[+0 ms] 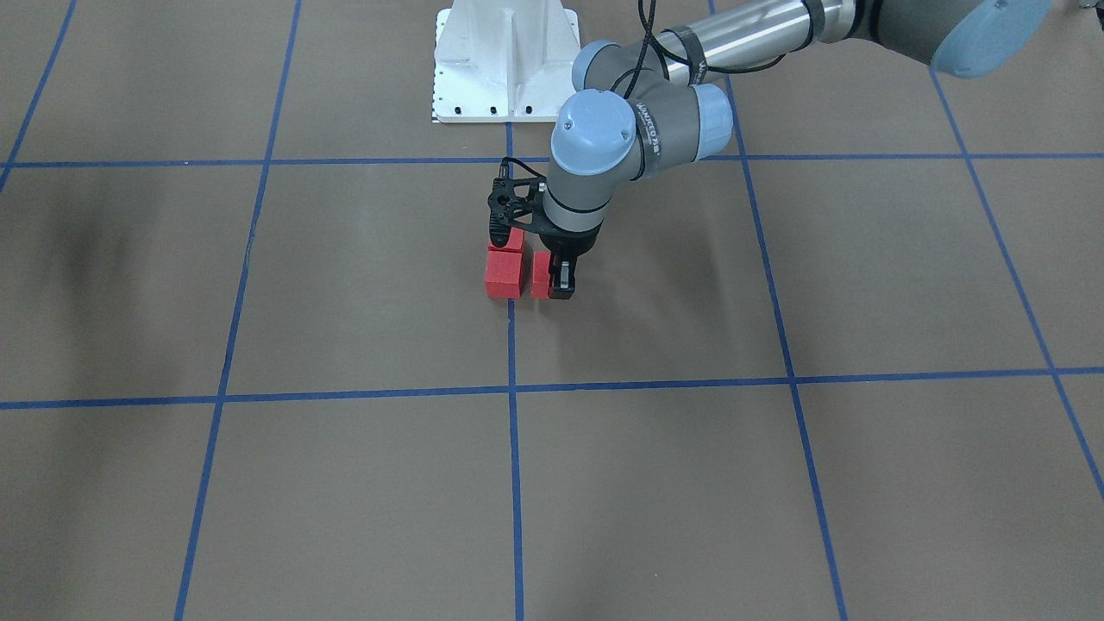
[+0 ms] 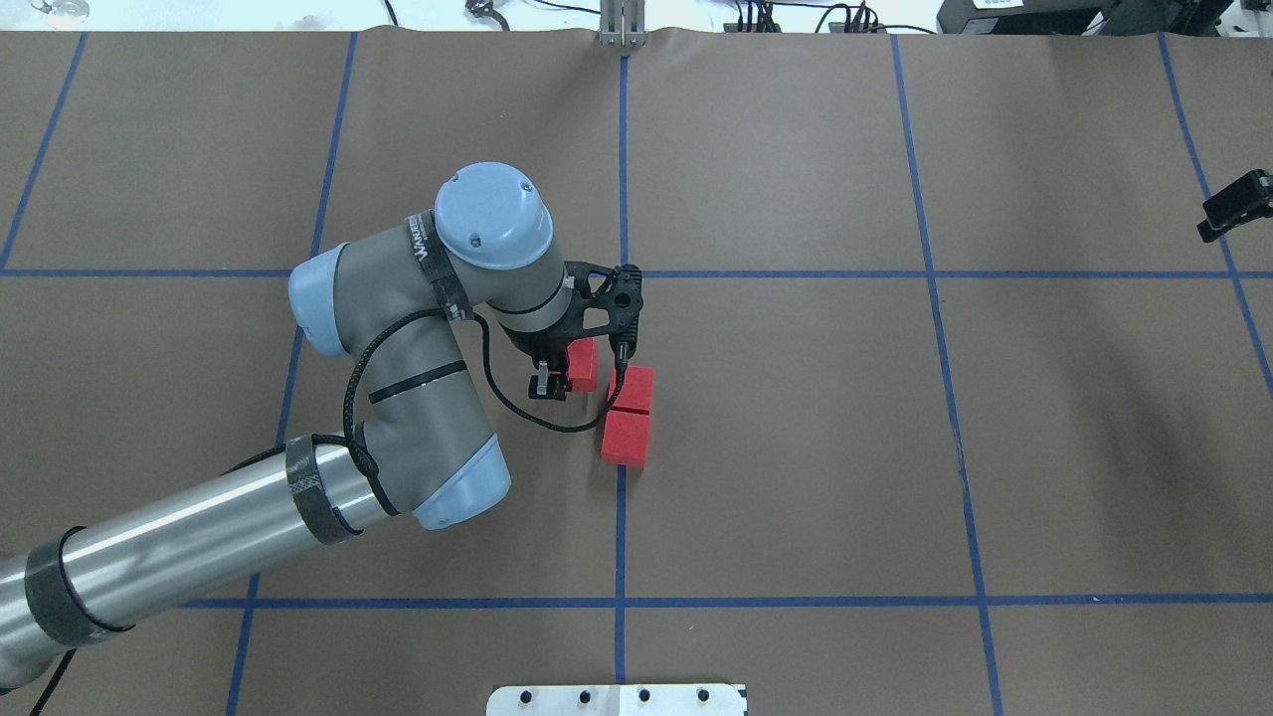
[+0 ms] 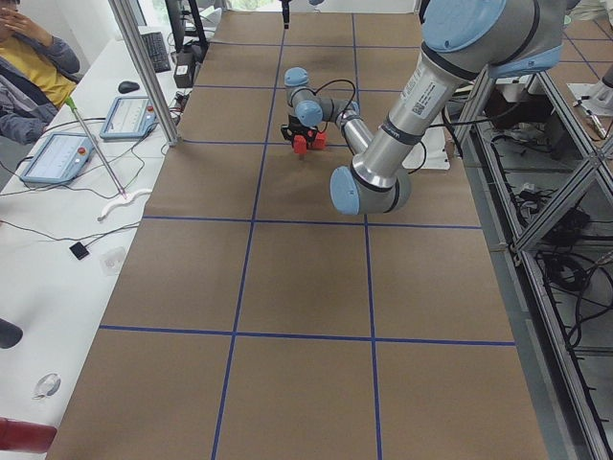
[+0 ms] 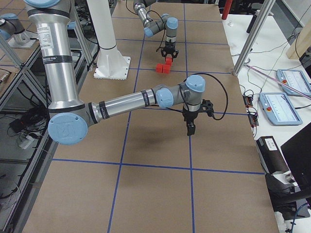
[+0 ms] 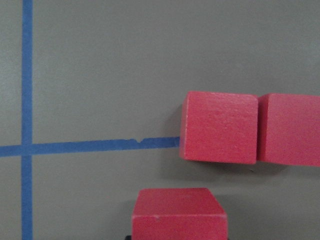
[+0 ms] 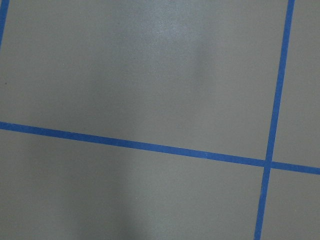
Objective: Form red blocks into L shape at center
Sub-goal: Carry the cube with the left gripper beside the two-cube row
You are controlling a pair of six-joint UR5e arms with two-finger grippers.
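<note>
Two red blocks (image 2: 634, 388) (image 2: 625, 438) lie touching in a row on the middle blue tape line at the center (image 2: 696, 418). A third red block (image 2: 584, 363) sits just left of that row, with a small gap to it. My left gripper (image 1: 548, 283) stands upright over this block and is shut on it. One finger (image 1: 561, 279) presses its outer side, at or just above the floor. In the left wrist view the held block (image 5: 177, 212) is at the bottom edge, below the pair (image 5: 219, 127). My right gripper (image 4: 191, 128) hangs far off to the right; it is empty, but I cannot tell whether it is open or closed.
The white metal base (image 1: 504, 60) stands behind the blocks on the robot's side. Blue tape lines (image 6: 135, 145) cross the brown floor below the right wrist. A person (image 3: 29, 67) sits at a side bench with tablets (image 3: 57, 158).
</note>
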